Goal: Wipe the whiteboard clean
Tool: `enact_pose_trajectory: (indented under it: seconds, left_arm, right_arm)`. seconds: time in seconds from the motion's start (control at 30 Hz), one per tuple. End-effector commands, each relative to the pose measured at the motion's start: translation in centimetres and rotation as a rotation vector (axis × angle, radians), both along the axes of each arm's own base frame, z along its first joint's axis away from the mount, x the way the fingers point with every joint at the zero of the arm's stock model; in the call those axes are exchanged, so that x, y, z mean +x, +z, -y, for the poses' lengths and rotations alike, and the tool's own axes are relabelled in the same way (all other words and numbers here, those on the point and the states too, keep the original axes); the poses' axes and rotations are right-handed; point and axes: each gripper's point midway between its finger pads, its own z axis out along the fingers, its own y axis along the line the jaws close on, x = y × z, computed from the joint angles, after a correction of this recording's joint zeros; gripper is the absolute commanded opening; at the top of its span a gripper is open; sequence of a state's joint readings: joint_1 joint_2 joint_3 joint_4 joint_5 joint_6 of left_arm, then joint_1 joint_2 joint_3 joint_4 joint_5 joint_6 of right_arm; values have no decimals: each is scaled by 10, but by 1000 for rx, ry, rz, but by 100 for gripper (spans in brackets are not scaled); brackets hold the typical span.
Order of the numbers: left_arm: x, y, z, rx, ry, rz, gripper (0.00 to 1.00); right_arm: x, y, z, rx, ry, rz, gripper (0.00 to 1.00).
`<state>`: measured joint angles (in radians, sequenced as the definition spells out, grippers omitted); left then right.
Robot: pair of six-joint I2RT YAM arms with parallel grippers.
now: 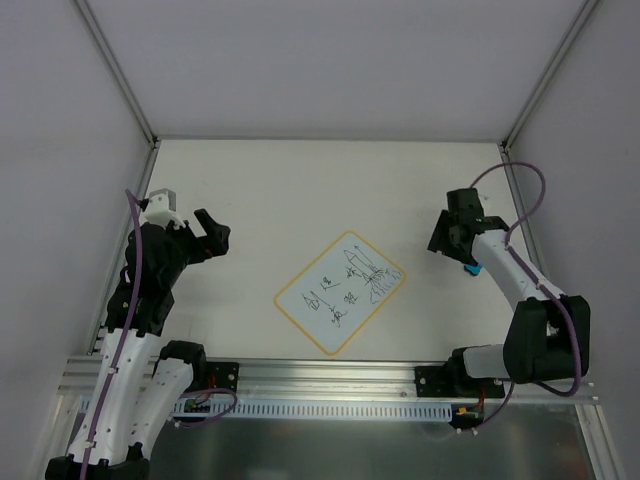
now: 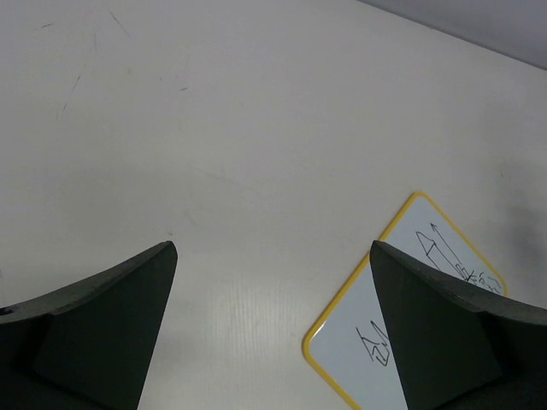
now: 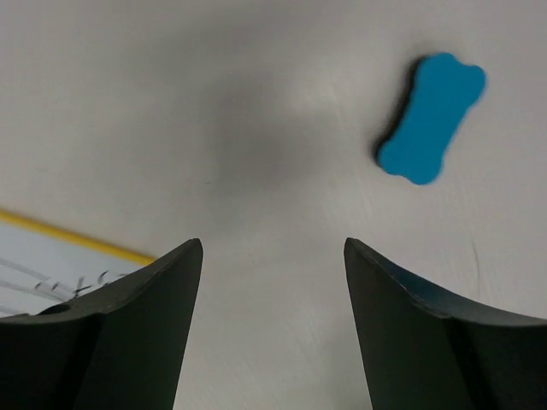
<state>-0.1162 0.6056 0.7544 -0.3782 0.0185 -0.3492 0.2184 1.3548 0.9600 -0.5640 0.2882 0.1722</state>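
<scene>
Top external view: we are holding both arms off to the sides, and the whiteboard (image 1: 340, 292) is lying flat on the surface (image 1: 250, 180) between them, turned corner-on like a diamond. Its dark scribbles are not yet erased. Our left claw (image 2: 273, 252) is hanging wide above bare surface and gripping nothing, with the board's yellow edge showing at the lower right of its wrist view. Our right claw (image 3: 273, 248) is only partly open, closing and empty. The blue eraser (image 3: 432, 118) is lying apart from it, up and to the right in that wrist view and a little blurred.

We are judging the pickup as the step in hand, and the risks are starting there. The eraser is sitting off the claw's centre line, so closing here would be catching nothing. It is also waisted like a bone, so pinching one lobe rather than the middle could be letting it twist or pop out.

The board is looking loose on the surface. Wiping hard may be shoving it along unless the left claw is pinning a corner.
</scene>
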Motion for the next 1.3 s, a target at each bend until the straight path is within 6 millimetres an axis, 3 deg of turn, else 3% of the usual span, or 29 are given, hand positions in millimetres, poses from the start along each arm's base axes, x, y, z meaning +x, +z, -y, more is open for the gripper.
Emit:
enact_pose_trajectory:
  seconds: [0.0,0.13,0.43,0.73,1.27]
  left_arm:
    - [3,8,2,-16,-7,41,99]
    - [2,8,3,-13,-12,44,99]
    - [0,9,6,-12,-22,49,99]
    - [0,8,8,-12,-28,47,99]
    - [0,6,8,-14,-30,41,99]
  right_arm:
    - [-7,-6,45,49,-206,14,71]
    - [-3,-18,81,66,-348,7,71]
    - [22,-38,113,100,-443,-25,68]
    - [31,-50,121,101,-435,-55,61]
    - [24,-67,123,94,-434,-95,49]
